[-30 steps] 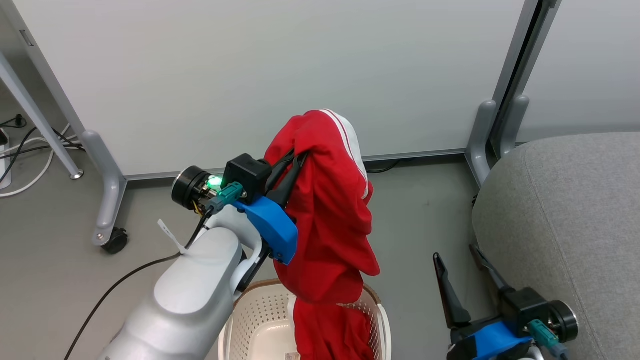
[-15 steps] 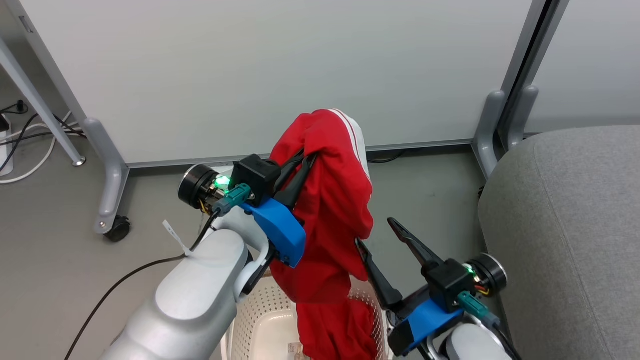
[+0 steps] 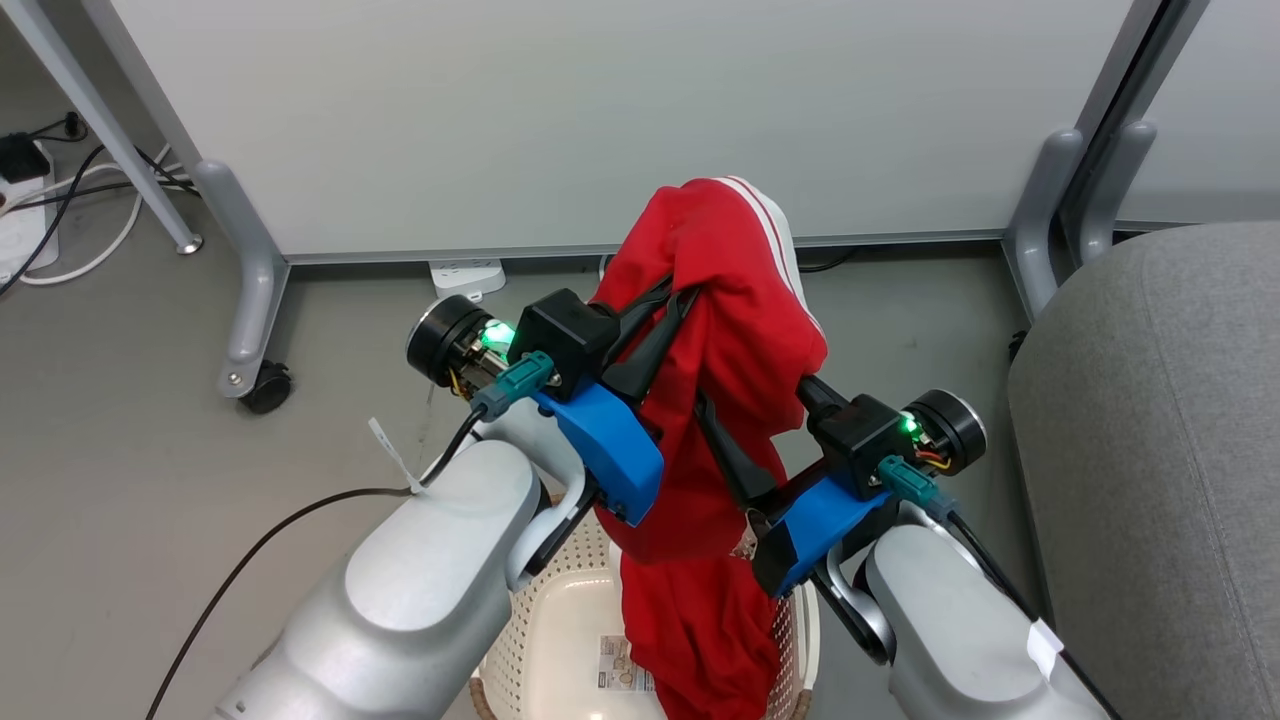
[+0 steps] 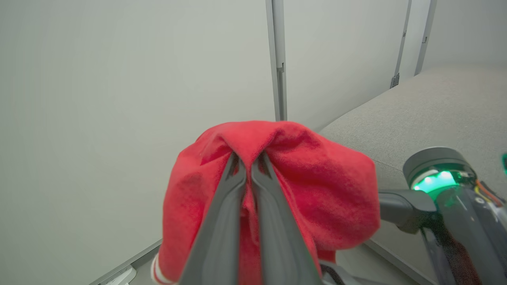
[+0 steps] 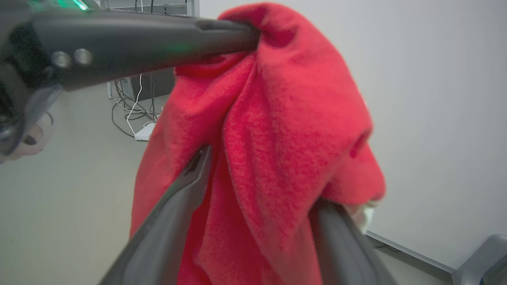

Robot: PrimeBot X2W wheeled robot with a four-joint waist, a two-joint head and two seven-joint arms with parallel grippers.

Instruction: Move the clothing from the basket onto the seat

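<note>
The red clothing [image 3: 735,300], with white stripes at its top, hangs from my left gripper [image 3: 680,300], which is shut on a bunched fold of it [image 4: 277,158]. Its lower end trails into the cream basket [image 3: 560,620] at the bottom of the head view. My right gripper [image 3: 750,395] stands open against the hanging cloth from the right. In the right wrist view its fingers [image 5: 178,198] straddle the red fabric [image 5: 269,130] without pinching it. The grey seat [image 3: 1150,450] lies to the right, also seen in the left wrist view [image 4: 416,103].
A pale partition wall [image 3: 600,110] stands close behind, with grey feet on casters [image 3: 250,330] at left and another foot [image 3: 1040,250] beside the seat. Cables and a power strip [image 3: 30,200] lie at far left. A white socket block [image 3: 465,275] sits on the floor.
My right gripper rose from the lower right, beside the seat, to the hanging clothing and now has its open fingers on either side of it. The head camera shifted too.
</note>
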